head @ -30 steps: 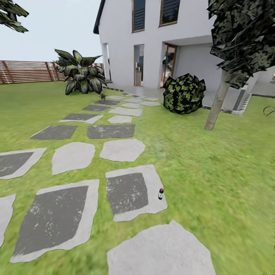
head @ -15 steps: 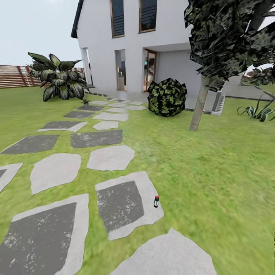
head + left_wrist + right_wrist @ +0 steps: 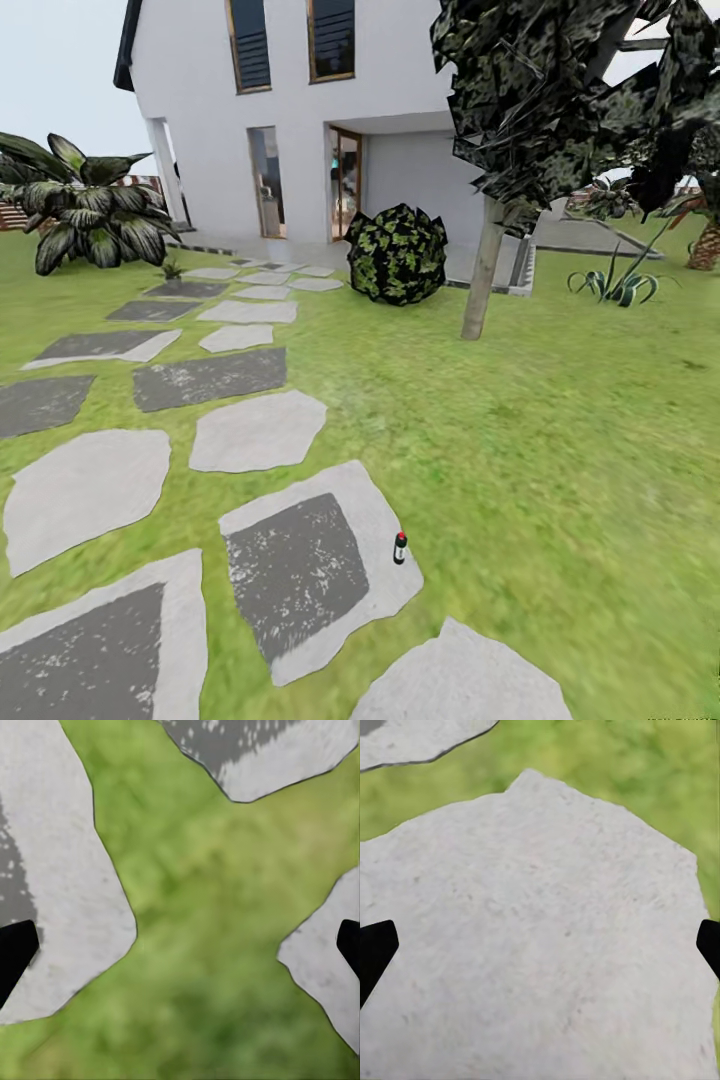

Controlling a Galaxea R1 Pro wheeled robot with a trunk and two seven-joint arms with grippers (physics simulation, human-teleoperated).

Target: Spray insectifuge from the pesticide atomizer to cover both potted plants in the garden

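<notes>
- Head view: pesticide atomizer (image 3: pixel 400 548) stands upright at the right edge of a stepping stone (image 3: pixel 310 570), near the robot, grass just beside it on the right. White house (image 3: pixel 300 110), round bush (image 3: pixel 397 253) and tree trunk (image 3: pixel 481 268) lie far off. Step in hand, as I judge it — approach the bottle. Best to roll in so it sits centred and low in the view, stopping short before lowering an arm.
- Left wrist view: left gripper (image 3: pixel 180 945) has its fingers spread wide, grasping nothing; grass and stone edges below.
- Right wrist view: right gripper (image 3: pixel 540 945) likewise released — a pale stone slab (image 3: pixel 540 945) beneath. A top-down or side pinch on the slim body should suit.
</notes>
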